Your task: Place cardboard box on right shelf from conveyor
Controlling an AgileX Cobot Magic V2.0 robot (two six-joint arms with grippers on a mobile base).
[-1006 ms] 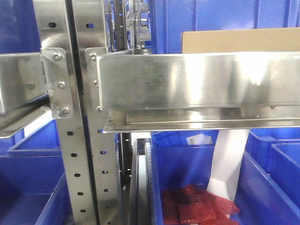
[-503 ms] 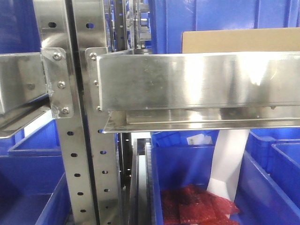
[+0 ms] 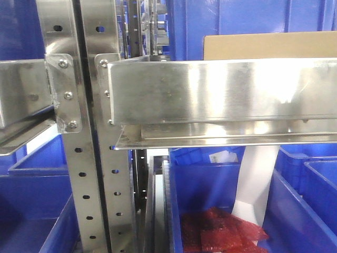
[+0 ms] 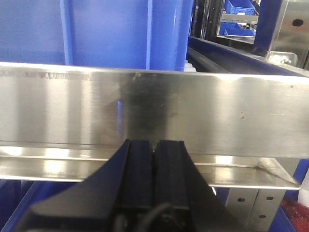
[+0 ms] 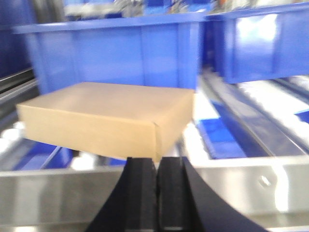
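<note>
Since the cardboard box sits behind the right shelf rail in the front view, placement looks done. Left wrist: left gripper pressed together, empty, below the rail. Right wrist: right gripper also closed w/ nothing held; box apart.

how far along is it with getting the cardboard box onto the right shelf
Nearly finished. Done: the cardboard box sits behind the right shelf front rail, off the conveyor. In hand: nothing; the right gripper is shut and empty just short of the box, and the left gripper is shut too. Left: probably only pulling the arms back.
</note>
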